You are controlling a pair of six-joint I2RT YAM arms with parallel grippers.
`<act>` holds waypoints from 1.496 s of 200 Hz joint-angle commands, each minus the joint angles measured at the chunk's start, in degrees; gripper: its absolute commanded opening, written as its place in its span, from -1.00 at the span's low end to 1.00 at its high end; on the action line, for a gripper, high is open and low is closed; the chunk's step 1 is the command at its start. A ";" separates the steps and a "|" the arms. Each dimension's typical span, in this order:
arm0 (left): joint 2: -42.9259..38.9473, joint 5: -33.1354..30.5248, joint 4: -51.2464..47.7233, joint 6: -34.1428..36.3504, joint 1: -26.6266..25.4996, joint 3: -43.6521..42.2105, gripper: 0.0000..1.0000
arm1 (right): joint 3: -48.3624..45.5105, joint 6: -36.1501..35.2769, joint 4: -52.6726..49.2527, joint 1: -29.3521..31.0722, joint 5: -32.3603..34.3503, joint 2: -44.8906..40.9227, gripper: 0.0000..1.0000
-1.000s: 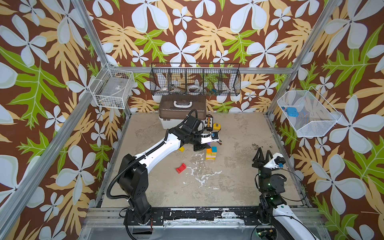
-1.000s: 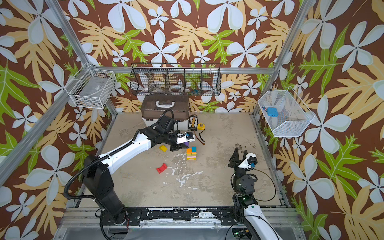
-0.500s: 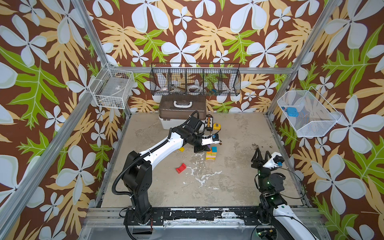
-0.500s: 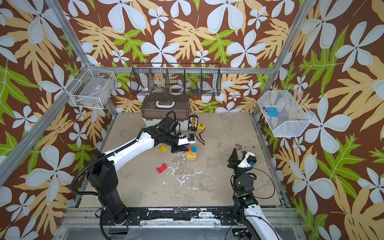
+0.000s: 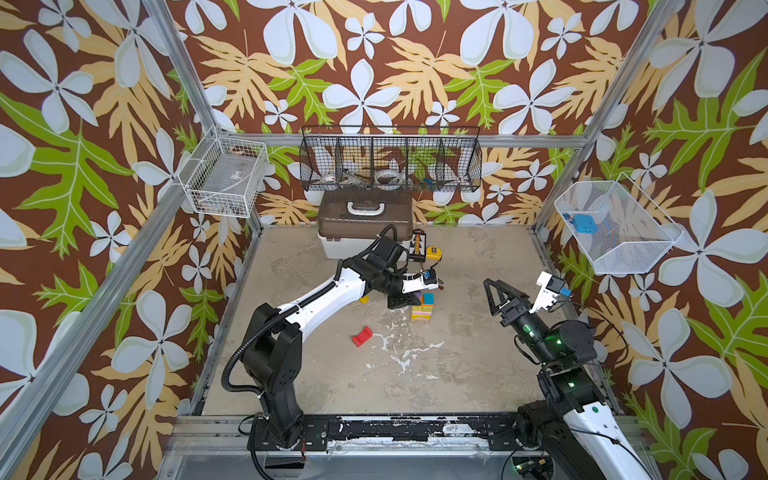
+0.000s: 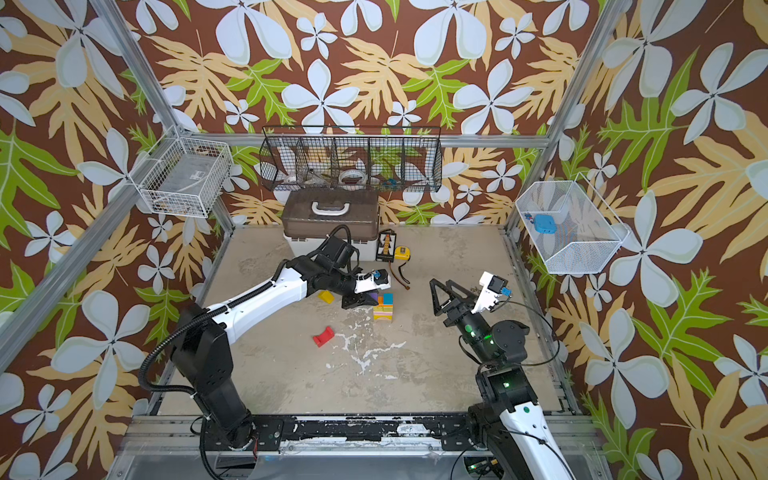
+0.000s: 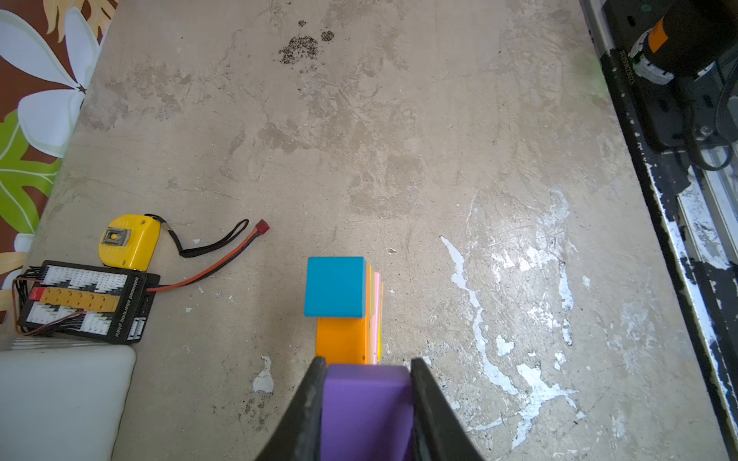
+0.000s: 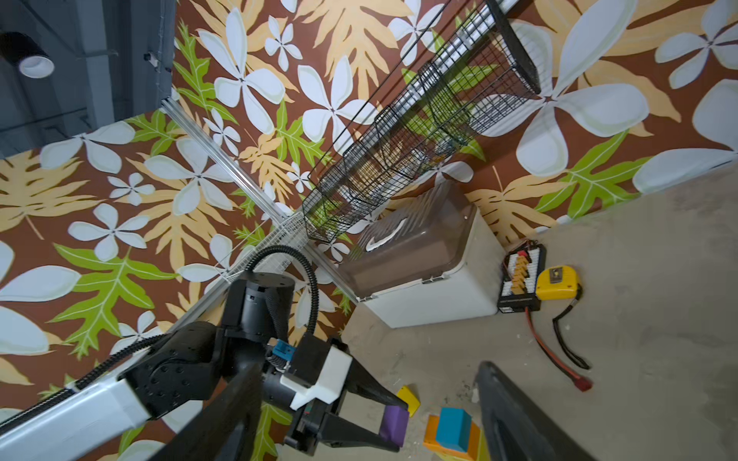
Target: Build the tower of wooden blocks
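Observation:
The tower (image 5: 421, 311) (image 6: 382, 311) is a short stack near the table's middle: yellow and pink layers, an orange block (image 7: 340, 339), and a teal block (image 7: 334, 286) (image 8: 453, 429) on top. My left gripper (image 5: 409, 300) (image 6: 365, 299) (image 7: 365, 367) is shut on a purple block (image 7: 365, 407) (image 8: 393, 425), level with the stack's top on the orange block's side. My right gripper (image 5: 492, 295) (image 6: 440, 297) (image 8: 369, 369) hangs open and empty to the right of the tower. A loose yellow block (image 5: 364, 299) (image 8: 408, 399) and a red arch (image 5: 362, 336) (image 6: 323, 336) lie left of the stack.
A brown-lidded white box (image 5: 365, 224) stands at the back. Beside it lie a black connector board (image 5: 417, 247) and a yellow tape measure (image 5: 433, 252) with trailing cords. Wire baskets hang on the back and side walls. White scuffs mark the table in front of the stack.
My right gripper has opened wider and swung up and left toward the tower. My left gripper, still holding the purple block, has shifted slightly at the stack.

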 commanded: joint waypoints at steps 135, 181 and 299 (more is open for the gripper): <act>-3.58 3.02 6.18 3.46 0.03 -5.25 -1.00 | 1.74 -17.23 -2.16 2.48 7.61 5.35 1.00; -4.81 3.49 7.92 3.35 0.01 -7.27 -1.00 | 3.54 -30.23 -10.21 2.52 19.18 5.07 0.98; -6.95 3.35 9.99 2.99 0.01 -11.27 -1.00 | 1.86 -29.94 -6.83 2.42 24.23 8.26 0.88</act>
